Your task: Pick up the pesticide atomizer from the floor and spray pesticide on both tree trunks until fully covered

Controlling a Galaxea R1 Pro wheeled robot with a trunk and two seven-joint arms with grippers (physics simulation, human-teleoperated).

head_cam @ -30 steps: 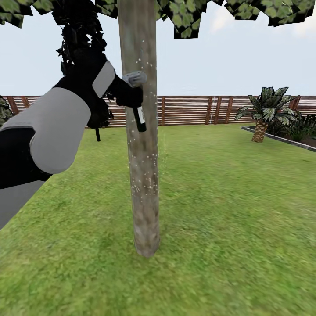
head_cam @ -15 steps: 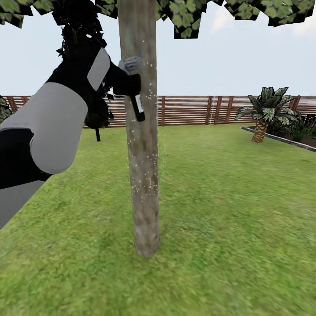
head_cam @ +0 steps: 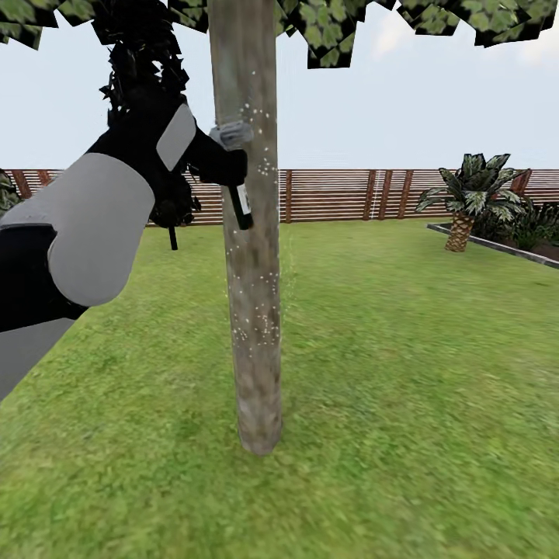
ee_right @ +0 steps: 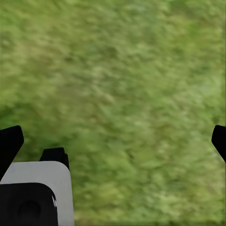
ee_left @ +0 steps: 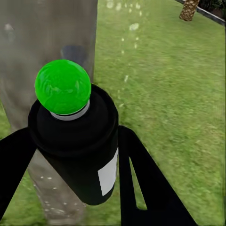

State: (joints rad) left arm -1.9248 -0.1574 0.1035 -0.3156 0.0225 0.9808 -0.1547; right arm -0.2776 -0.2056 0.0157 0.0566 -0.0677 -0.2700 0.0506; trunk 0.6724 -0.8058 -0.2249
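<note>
The trunk is cut off above by the picture's edge — the atomizer hides a small part of it; the grass looks blurred.

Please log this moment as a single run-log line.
left end effector: shut on pesticide atomizer, green cap | atomizer beside tree trunk | white spray specks on trunk | right end effector: open over grass

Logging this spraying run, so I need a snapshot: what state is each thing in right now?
Left gripper: shut on the spray bottle.
Spray bottle: held beside the trunk, top showing green.
Tree trunk: upright, dotted with white spray specks.
Right gripper: open, over the grass.
</note>
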